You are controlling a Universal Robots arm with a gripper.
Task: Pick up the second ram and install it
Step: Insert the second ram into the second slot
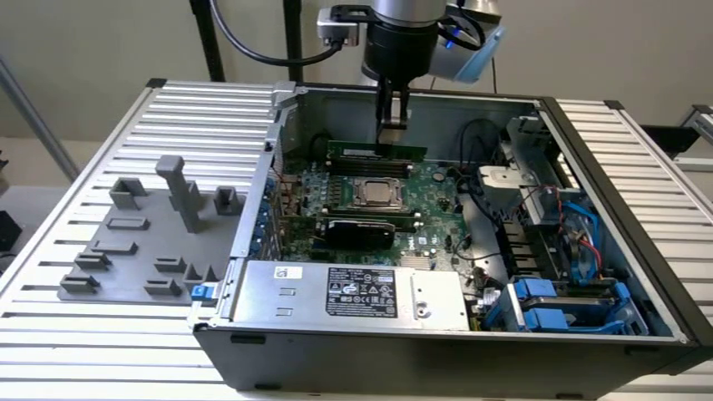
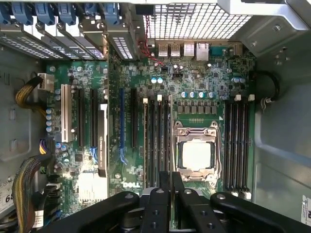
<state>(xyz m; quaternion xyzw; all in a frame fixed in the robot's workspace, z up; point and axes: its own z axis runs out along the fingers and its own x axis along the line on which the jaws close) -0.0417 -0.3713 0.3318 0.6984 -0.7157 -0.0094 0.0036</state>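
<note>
The second ram (image 1: 376, 151), a thin green stick with a white label, is held on edge in the air above the long black memory slots (image 1: 373, 165) on the near side of the square processor socket (image 1: 379, 194). My gripper (image 1: 390, 134) reaches straight down into the open computer case and is shut on the stick's top edge. In the wrist view the black fingers (image 2: 154, 206) sit close together over the memory slots (image 2: 155, 141) beside the processor socket (image 2: 196, 155), and the stick shows edge-on between them. It touches no slot.
The green motherboard (image 1: 429, 238) lies inside the case. A silver power supply (image 1: 346, 292) sits at the near side. Cables and blue drive brackets (image 1: 557, 305) fill the exterior view's right. A grey fixture (image 1: 145, 242) with holders lies on the slatted table at the exterior view's left.
</note>
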